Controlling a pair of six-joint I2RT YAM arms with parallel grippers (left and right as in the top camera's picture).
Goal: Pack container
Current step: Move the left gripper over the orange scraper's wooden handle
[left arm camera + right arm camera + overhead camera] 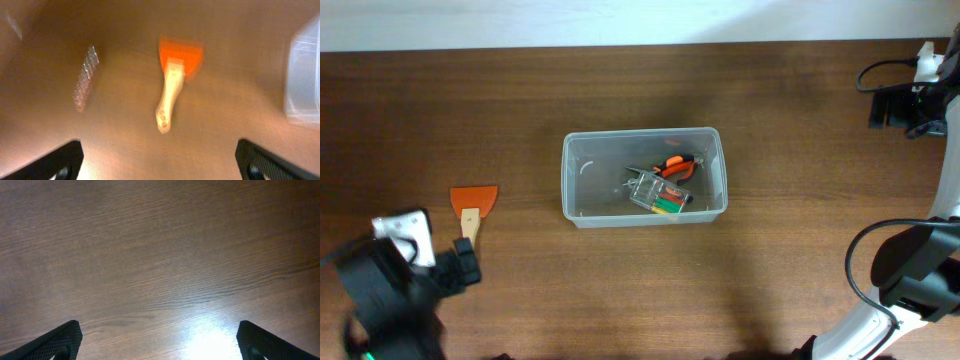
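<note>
Here the container [640, 133] sits mid-table, holding a small clear case [655, 195] and orange-handled pliers [675, 165]. The left gripper [160, 162] hangs spread wide near an orange scraper [172, 85]; the right gripper [159, 341] is spread wide over the table [160, 255].

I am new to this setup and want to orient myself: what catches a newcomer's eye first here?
First, the clear container in the middle of the table, holding orange-handled pliers and a small clear case of colored bits. Then the orange scraper, lying on the table to the container's left, in front of the open left fingers.
</note>
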